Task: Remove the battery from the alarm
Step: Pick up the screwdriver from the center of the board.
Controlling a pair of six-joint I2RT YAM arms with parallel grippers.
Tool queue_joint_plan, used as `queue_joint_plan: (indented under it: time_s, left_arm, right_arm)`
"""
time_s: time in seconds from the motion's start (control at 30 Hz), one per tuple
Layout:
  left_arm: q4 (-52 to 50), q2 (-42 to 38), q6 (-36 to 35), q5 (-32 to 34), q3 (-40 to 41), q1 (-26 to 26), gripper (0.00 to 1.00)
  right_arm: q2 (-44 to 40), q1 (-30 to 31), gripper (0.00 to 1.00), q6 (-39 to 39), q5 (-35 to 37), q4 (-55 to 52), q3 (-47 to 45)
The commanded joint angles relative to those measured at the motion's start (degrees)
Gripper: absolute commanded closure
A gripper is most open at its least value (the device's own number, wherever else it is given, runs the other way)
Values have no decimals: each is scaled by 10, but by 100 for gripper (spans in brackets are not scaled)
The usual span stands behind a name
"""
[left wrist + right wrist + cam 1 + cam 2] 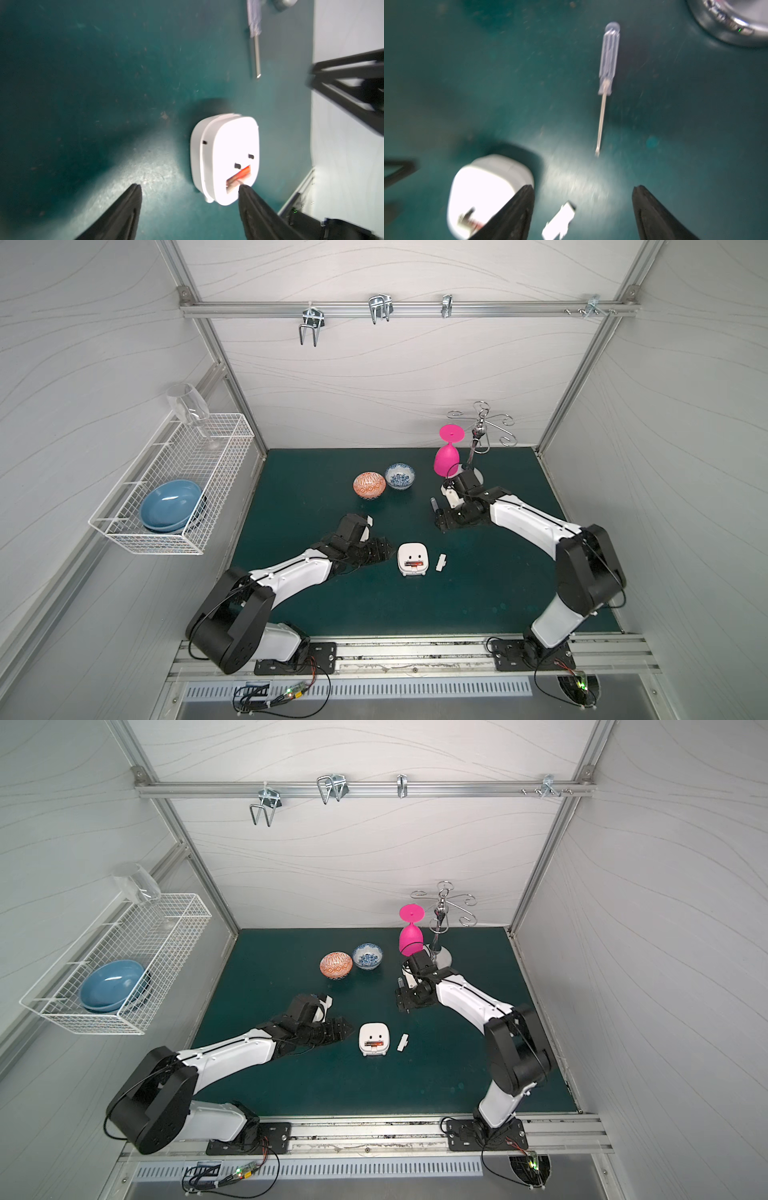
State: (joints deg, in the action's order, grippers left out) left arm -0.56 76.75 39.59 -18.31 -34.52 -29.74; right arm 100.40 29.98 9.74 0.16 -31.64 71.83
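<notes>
the job looks about half done from where i stand. the small white rounded-square alarm clock (412, 559) lies face down on the dark green tabletop (332, 605), with its plain back turned up. the rectangular recess in that back is uncovered. the small white rectangular cover piece (441, 562) lies loose on the tabletop just beside the alarm, on the side towards the right arm. the tiny red-orange cylindrical battery (414, 563) still sits in the recess, showing in both top views and clearly in the left wrist view (239, 177). so the opening is done, and the lifting out of the battery is what is left, as i judge it.

the left pincer (188, 187) is spread wide with nothing between its fingers. in a top view it lies low, just beside the alarm's edge on the left arm's side, with a sliver of green showing between. in the left wrist view one black fingertip (245, 190) overlaps the end of the battery recess. i cannot tell from that view whether it touches.

the right pincer (583, 189) is spread too and empty. it sits farther back on the tabletop, well apart from the battery, near the clear-handled screwdriver (607, 68), which lies free on the green.
</notes>
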Motion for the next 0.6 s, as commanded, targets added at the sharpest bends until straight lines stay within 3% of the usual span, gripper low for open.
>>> queue_joint_plan:
  time_s: [0.0, 0.4, 0.57]
  left_arm:
    - [3, -37, -4, 14, 8, 5, 19]
    - [-21, -112, 8, 32, 56, 8, 16]
    - [-10, -144, 11, 38, 66, 12, 12]
  right_arm:
    - [76, 2, 26, -15, 53, -32, 56]
    - [265, 2, 45, -16, 103, -48, 219]
    - [290, 2, 62, -14, 85, -46, 238]
